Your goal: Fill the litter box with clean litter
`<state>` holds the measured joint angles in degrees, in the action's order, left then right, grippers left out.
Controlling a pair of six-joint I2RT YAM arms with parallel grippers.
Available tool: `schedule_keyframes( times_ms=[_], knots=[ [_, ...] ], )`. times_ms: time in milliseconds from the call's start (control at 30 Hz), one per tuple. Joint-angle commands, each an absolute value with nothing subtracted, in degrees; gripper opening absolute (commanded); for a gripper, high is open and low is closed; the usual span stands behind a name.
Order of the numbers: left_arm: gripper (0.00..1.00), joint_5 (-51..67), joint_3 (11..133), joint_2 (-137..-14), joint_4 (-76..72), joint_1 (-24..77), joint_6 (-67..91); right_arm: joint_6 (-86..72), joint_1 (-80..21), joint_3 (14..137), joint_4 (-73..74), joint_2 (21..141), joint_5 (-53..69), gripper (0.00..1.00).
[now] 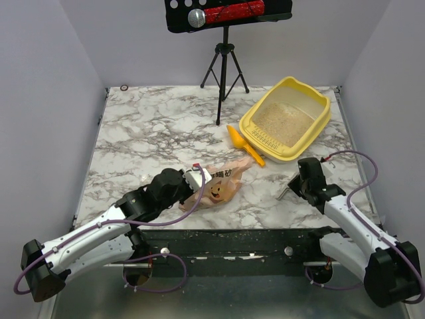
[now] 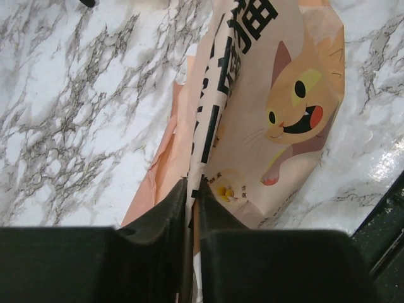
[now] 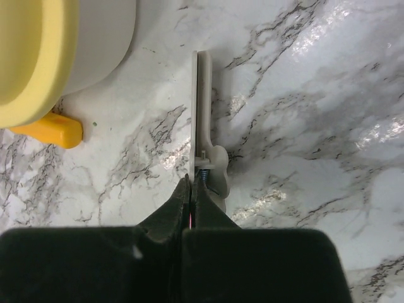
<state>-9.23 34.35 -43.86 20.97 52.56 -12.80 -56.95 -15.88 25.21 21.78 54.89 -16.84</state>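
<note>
The yellow litter box (image 1: 317, 121) stands at the back right of the marble table, with a layer of beige clean litter (image 1: 277, 123) in it. A tan paper bag (image 1: 224, 183) with a cartoon cat is held tilted near the table's front middle. My left gripper (image 1: 198, 181) is at its left end. In the left wrist view the left gripper (image 2: 192, 187) pinches a fold of the bag (image 2: 278, 107). My right gripper (image 1: 300, 183) sits front right, below the box. In its wrist view the right gripper (image 3: 192, 180) is shut on the thin plate of a grey clip (image 3: 203, 120), with the box rim (image 3: 31, 63) to the upper left.
An orange scoop (image 1: 244, 145) lies against the litter box's near-left side; its handle end (image 3: 50, 130) shows by the box. A black tripod (image 1: 224, 73) stands at the back middle under a black bar with a red microphone (image 1: 229, 13). Grey walls close three sides.
</note>
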Motion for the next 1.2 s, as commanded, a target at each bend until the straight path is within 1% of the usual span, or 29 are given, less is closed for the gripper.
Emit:
schedule_keyframes(
  times_ms=[0,100,167,333,433,500,600,667,733,800,867,967,1067,1167],
  knots=[
    [0.28,-8.4,37.6,-42.9,18.4,52.3,-12.2,-52.4,-15.6,27.1,26.4,50.9,-19.4,0.0],
    [0.4,-5.5,38.8,-41.0,19.6,52.3,-11.8,-48.3,-15.6,30.4,28.5,49.0,-18.2,0.0],
    [0.46,-3.3,39.4,-39.7,20.3,52.3,-11.8,-46.4,-15.6,33.2,30.3,48.0,-17.8,0.0],
    [0.56,5.4,44.2,-39.1,24.9,52.4,-11.2,-40.3,-15.6,40.2,33.4,45.3,-17.3,0.0],
    [0.59,9.7,49.0,-40.6,25.9,52.3,-8.6,-33.5,-15.6,44.5,31.8,44.5,-12.8,0.0],
    [0.6,9.7,53.3,-42.8,25.1,52.3,-5.3,-29.6,-15.7,47.6,30.0,45.1,-7.0,0.0],
    [0.61,8.9,59.4,-48.3,25.5,52.3,-1.7,-24.2,-15.8,51.5,27.1,47.9,7.9,0.0],
    [0.6,8.7,63.8,-51.9,26.1,51.9,-0.3,-22.6,-16.2,53.7,26.0,49.7,15.7,0.0],
    [0.6,11.1,65.7,-54.2,23.7,50.9,2.4,-21.3,-16.4,54.3,24.1,50.0,22.1,0.0],
    [0.6,16.1,65.7,-55.5,19.2,47.6,5.3,-19.9,-16.5,54.7,21.7,49.7,28.2,0.0],
    [0.6,24.0,64.7,-56.6,13.6,41.5,10.8,-19.2,-16.5,55.6,19.6,49.4,33.5,0.0],
    [0.58,34.9,61.5,-58.3,3.3,34.3,20.6,-18.8,-16.8,58.0,18.7,49.3,38.0,0.0],
    [0.57,39.9,58.5,-59.7,-5.2,31.7,26.9,-19.3,-17.4,59.6,17.0,49.8,42.1,0.0],
    [0.57,43.8,54.9,-60.8,-14.2,29.7,34.4,-21.8,-18.7,59.0,11.5,51.1,46.1,0.0]
  ],
)
